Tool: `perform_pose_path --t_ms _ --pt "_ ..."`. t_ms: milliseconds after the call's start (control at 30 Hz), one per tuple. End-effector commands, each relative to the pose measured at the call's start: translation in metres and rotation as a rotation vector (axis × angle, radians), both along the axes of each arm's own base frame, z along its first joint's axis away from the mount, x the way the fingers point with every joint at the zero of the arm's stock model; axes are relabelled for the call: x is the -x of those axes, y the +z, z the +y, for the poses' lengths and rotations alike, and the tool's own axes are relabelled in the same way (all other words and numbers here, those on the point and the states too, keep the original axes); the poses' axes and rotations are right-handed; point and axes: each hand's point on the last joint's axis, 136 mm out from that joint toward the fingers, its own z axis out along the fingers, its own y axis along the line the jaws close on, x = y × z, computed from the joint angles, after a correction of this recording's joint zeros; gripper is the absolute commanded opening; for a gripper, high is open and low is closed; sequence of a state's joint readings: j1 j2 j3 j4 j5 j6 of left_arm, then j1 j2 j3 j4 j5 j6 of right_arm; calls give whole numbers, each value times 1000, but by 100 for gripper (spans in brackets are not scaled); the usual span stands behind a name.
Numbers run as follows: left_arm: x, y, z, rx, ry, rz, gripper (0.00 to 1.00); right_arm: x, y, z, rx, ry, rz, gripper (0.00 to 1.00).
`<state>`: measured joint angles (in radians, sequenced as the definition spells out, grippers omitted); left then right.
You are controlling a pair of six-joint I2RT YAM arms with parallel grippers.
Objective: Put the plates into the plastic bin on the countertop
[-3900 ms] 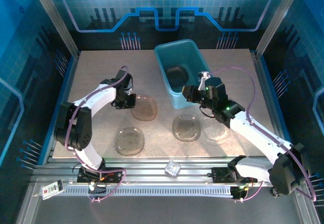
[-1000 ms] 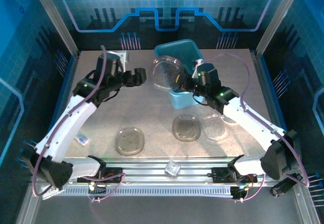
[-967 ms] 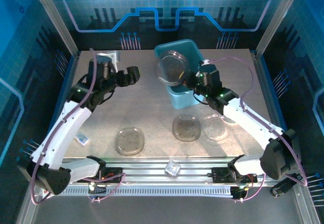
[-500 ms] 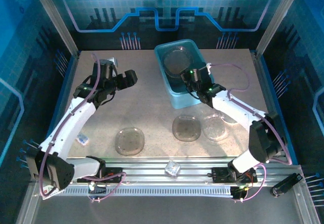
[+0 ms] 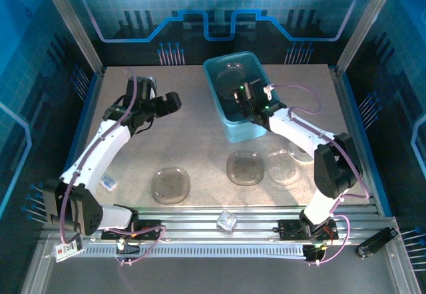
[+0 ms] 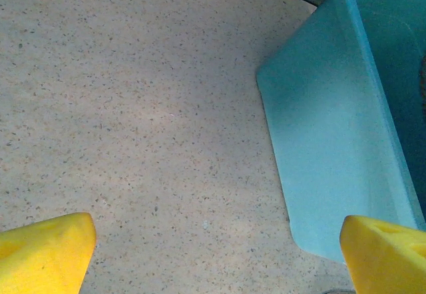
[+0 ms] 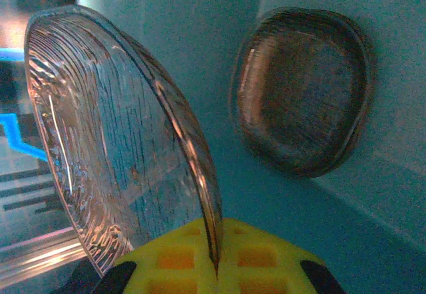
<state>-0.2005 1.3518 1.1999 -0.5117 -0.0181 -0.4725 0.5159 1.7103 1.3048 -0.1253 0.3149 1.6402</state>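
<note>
The teal plastic bin (image 5: 226, 118) stands at the back middle of the beige countertop (image 5: 193, 114). My right gripper (image 5: 243, 95) reaches down inside it, shut on the rim of a clear ribbed plate (image 7: 120, 141) that stands on edge between the yellow pads (image 7: 180, 257). A smoky brown plate (image 7: 303, 88) lies on the bin floor beyond it. Four more plates (image 5: 170, 185) (image 5: 245, 167) (image 5: 284, 167) lie flat on the countertop in front of the bin. My left gripper (image 5: 171, 102) hovers open and empty left of the bin, its fingertips (image 6: 43, 251) wide apart over bare countertop beside the bin wall (image 6: 326, 147).
A small clear faceted cube (image 5: 227, 221) rests on the front metal rail. A small white object (image 5: 108, 183) lies near the countertop's left edge. Blue and metal rails frame the surface. Open countertop lies between the left arm and the bin.
The left gripper lifted a plate off the countertop and passed it to the right gripper, then let go and drew back left. The right gripper has carried that plate down into the bin.
</note>
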Motion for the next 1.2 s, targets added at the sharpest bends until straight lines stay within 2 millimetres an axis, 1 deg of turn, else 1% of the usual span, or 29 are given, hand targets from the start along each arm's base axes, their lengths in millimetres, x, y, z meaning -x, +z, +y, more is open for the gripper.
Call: perform_pose_path --t_ms 0,133,333,533,800,1033,1167 --pt "-4 -4 -1 8 -11 27 95 -4 4 -5 -2 -69 23 0" --pt "-4 -9 2 6 -14 37 95 -5 -5 -5 14 -77 57 0" --pt "-4 -13 9 9 -14 50 95 -7 -26 -6 10 -100 111 0" --pt "-5 -20 15 21 -12 62 95 -15 -39 0 -1 -103 141 0" --pt "-4 -28 20 28 -6 84 95 -14 -62 0 9 -133 228 0" --pt "-5 -33 23 33 -1 100 95 -17 -75 -2 25 -155 246 0" --pt "-5 -35 25 33 2 105 95 -21 -78 -4 56 -158 250 0"
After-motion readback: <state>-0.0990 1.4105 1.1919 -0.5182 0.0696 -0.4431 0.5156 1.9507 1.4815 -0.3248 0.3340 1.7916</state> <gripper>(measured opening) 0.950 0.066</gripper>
